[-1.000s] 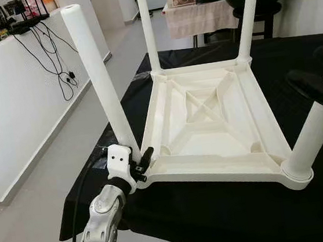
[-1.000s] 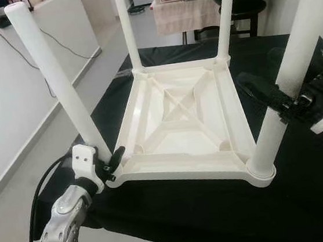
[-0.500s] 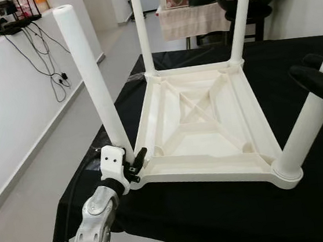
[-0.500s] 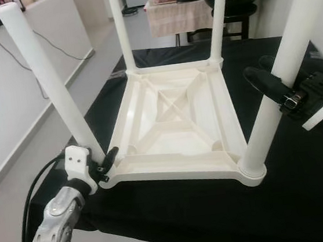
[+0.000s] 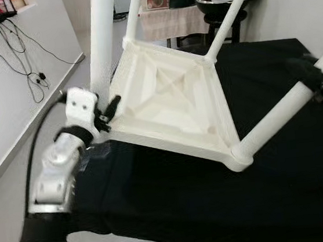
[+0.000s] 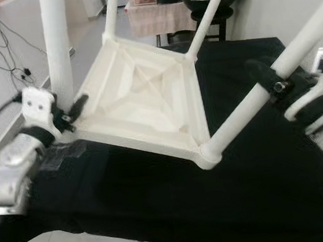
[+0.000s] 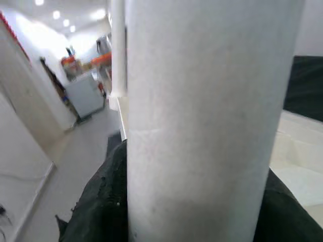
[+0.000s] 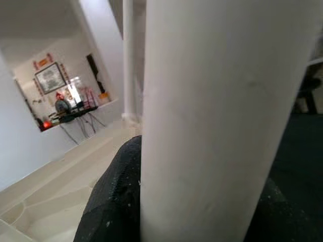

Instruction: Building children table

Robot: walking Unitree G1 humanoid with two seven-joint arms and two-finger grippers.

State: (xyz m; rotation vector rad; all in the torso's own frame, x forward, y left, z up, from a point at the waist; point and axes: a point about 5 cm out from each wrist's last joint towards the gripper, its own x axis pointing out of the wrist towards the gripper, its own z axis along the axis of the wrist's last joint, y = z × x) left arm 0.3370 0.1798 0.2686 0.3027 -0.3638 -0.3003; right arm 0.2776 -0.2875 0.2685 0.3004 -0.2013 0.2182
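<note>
Table top (image 5: 165,106), flat a sec ago, is now tipped w/ its left edge lifted off the black desk (image 5: 176,195): your left hand (image 5: 103,113) and right hand (image 6: 274,82) each clamp a leg, so you're mid-flip to upright.

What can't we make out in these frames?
- Leg tops: the left leg and right leg run off the frame edges in both eye views.
- Left gripper: contact with the leg is hidden by its white mount.
- Wrist views: each leg blocks the middle, hiding the tabletop behind.
- Far shelf items: too small and blurred.
</note>
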